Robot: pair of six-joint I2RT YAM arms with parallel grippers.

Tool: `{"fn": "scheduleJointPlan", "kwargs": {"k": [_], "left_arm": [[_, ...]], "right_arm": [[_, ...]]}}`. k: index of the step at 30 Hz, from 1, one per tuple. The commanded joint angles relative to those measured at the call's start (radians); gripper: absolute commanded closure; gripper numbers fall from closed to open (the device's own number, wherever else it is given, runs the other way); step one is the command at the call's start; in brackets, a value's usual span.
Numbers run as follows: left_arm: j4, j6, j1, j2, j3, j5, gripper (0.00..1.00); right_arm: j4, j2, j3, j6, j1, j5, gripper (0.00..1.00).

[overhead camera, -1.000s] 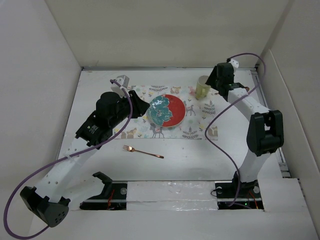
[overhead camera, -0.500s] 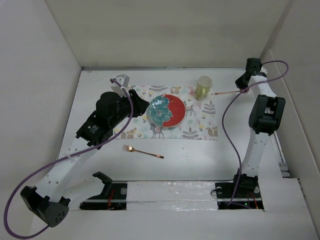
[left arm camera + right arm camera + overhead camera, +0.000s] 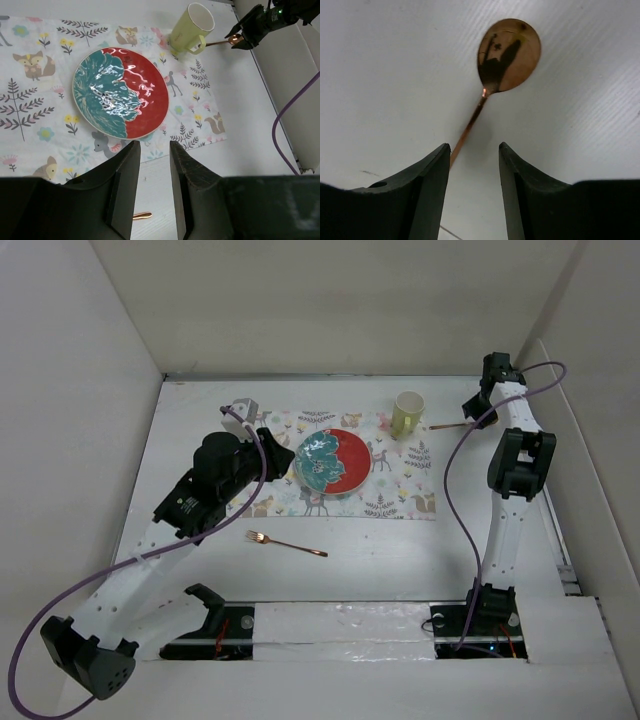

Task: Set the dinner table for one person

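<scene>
The dinner table point(image 3: 400, 550) is the white tabletop. On it lies an animal-print placemat point(image 3: 400, 502) with a red and teal plate point(image 3: 333, 461) and a pale yellow mug point(image 3: 407, 413). A copper spoon point(image 3: 448, 426) lies right of the mug. My right gripper point(image 3: 476, 415) is open just above the spoon's bowl end; in the right wrist view point(image 3: 474, 147) the bowl point(image 3: 509, 55) lies ahead and the handle runs under the left fingertip point(image 3: 440, 160). My left gripper point(image 3: 275, 455) hovers open and empty by the plate's left rim. A copper fork point(image 3: 287, 543) lies near of the placemat.
White panel walls border the table on the left, far and right sides. The left wrist view shows the plate point(image 3: 120, 92), the mug point(image 3: 192, 27), the spoon point(image 3: 220, 43), the right gripper point(image 3: 255, 25) and the fork's handle tip point(image 3: 141, 215). The arm bases sit at the near edge.
My right arm has swung from the mug out to the far right and come down over the spoon. My left arm has hardly moved.
</scene>
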Motion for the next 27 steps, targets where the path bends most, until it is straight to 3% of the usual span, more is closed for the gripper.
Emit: {"fn": "scheduleJointPlan", "kwargs": {"k": [1, 8, 18, 27], "left_arm": [[0.036, 0.035, 0.003, -0.031, 0.002, -0.048, 0.72], [0.019, 0.048, 0.003, -0.055, -0.002, -0.069, 0.72], [0.021, 0.038, 0.003, -0.069, -0.015, -0.065, 0.72], [0.013, 0.028, 0.003, -0.074, -0.014, -0.071, 0.73]], "right_arm": [[-0.076, -0.004, 0.003, 0.043, -0.002, 0.07, 0.51], [-0.101, 0.017, 0.003, 0.051, 0.007, 0.097, 0.52], [-0.141, 0.084, 0.133, 0.04, 0.025, 0.08, 0.41], [-0.198, 0.166, 0.262, 0.037, 0.035, 0.063, 0.48]]}}
